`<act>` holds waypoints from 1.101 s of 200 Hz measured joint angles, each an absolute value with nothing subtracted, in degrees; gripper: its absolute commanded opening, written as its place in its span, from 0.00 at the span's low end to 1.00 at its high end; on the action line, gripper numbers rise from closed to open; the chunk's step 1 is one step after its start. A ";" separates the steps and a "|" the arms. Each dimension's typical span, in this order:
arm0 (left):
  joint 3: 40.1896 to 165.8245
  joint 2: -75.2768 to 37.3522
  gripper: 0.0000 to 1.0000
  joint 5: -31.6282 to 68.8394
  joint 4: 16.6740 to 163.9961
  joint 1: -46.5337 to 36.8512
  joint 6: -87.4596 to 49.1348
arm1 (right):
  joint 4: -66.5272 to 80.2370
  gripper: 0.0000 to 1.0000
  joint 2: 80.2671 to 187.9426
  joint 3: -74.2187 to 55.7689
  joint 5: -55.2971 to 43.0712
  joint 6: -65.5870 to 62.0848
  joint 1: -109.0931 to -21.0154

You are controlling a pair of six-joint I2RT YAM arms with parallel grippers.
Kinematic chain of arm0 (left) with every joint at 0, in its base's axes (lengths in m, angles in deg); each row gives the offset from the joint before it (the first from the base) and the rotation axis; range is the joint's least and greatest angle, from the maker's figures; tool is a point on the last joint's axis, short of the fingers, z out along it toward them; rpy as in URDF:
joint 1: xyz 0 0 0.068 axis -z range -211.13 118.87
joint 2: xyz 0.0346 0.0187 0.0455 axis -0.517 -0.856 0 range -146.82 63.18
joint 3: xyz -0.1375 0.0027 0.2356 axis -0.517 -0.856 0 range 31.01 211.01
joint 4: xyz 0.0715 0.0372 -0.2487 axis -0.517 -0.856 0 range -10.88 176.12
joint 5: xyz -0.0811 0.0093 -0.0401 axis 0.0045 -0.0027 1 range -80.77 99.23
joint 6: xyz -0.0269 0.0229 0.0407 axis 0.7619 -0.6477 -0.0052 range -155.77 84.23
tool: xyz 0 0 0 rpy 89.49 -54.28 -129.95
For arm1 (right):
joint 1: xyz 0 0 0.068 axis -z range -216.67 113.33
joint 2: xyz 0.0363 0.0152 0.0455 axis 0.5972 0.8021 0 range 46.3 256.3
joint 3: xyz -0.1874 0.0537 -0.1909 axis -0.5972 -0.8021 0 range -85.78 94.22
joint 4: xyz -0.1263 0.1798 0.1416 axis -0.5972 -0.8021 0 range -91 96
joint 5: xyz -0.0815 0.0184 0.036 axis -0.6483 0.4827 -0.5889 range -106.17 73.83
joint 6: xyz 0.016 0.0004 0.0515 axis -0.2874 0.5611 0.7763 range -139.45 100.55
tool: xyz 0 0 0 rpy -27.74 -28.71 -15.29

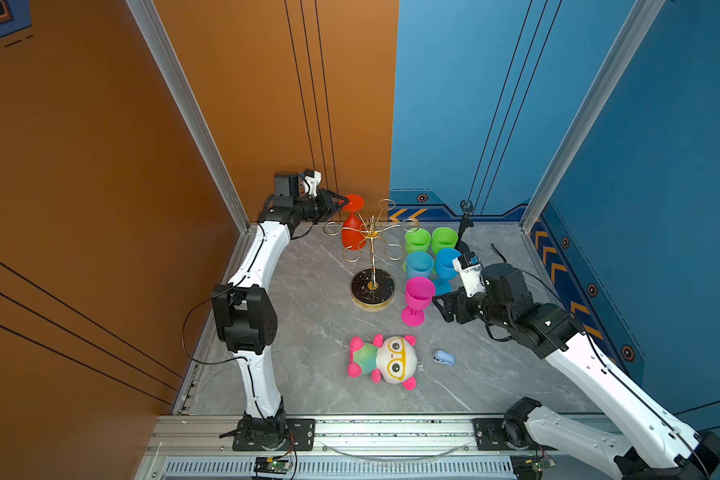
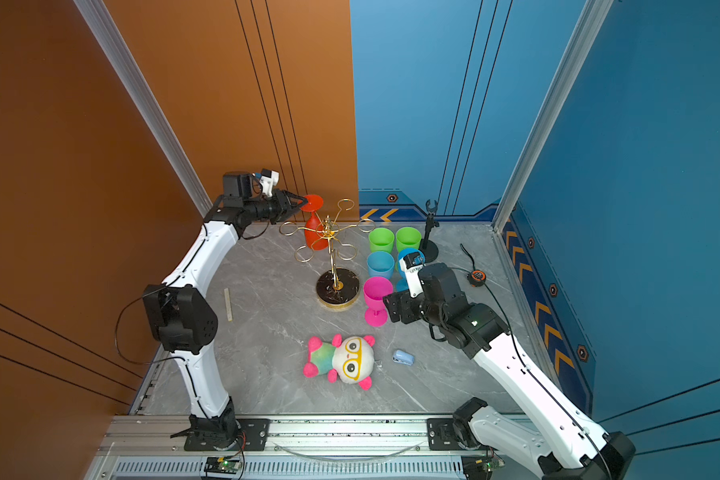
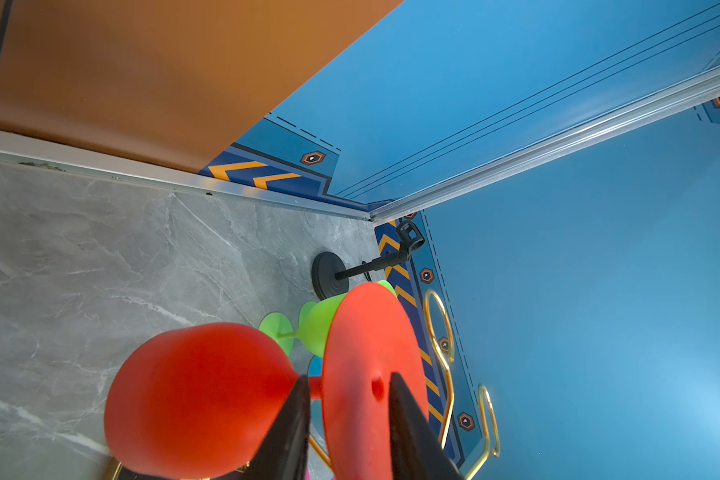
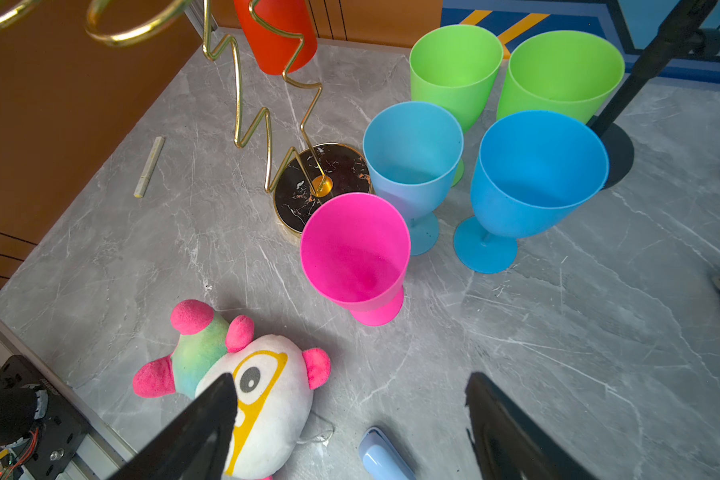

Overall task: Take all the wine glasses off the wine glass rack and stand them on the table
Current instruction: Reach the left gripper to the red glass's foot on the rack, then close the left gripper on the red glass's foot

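Orange and blue wall panels (image 1: 267,104) close in a grey marbled table (image 1: 308,299). The left arm (image 1: 262,249) and right arm (image 1: 599,374) reach over it from the bottom of the frame in both top views. Near the middle stands the wine glass rack (image 1: 372,254), gold wire loops fanning from a slim pole on a round black base. To its right, upright on the table, are green wine glasses (image 1: 417,241), blue wine glasses (image 1: 418,264) and a pink wine glass (image 1: 417,297). One red wine glass (image 1: 352,232) hangs on the rack at its upper left, bowl down and foot uppermost.

The step in hand is the grasp on that glass. The left fingers (image 3: 289,428) straddle its foot. In the left wrist view one tip sits at the stem, between bowl and foot, and the other lies across the foot's flat outer face. They stand fairly close together, but I cannot tell whether they pinch the disc. The right fingers (image 4: 200,428) are spread wide with nothing between them, well above the table to the right of the pink wine glass and well apart from the rack.

To do this well, the pinch should probably settle firmly on the foot near the stem before any pull. The glass then likely wants drawing outward along its wire arm, away from the pole. Keeping it level should stop the foot from snagging and dragging the light rack over.
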State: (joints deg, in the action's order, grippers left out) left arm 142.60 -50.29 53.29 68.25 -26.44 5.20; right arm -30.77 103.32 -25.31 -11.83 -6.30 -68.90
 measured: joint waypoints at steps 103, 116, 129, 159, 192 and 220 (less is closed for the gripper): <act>142.99 -50.31 0.14 53.27 67.90 -26.51 5.75 | -30.40 0.88 103.06 -25.66 -11.83 -6.06 -68.86; 143.01 -50.31 0.13 53.27 67.90 -26.55 5.75 | -30.35 0.88 103.06 -25.66 -11.83 -6.06 -68.83; 143.10 -50.31 0.13 53.27 67.90 -26.55 5.79 | -30.33 0.87 103.06 -25.75 -11.83 -6.06 -68.83; 143.34 -50.31 0.09 53.40 68.40 -26.62 6.40 | -30.29 0.87 103.06 -25.88 -11.83 -6.02 -68.83; 144.11 -50.09 0.08 53.96 68.79 -26.66 6.38 | -29.76 0.87 103.01 -26.21 -11.81 -5.89 -68.83; 144.11 -50.07 0.06 54.40 68.79 -26.66 6.84 | -29.61 0.88 103.01 -26.36 -11.81 -5.89 -68.83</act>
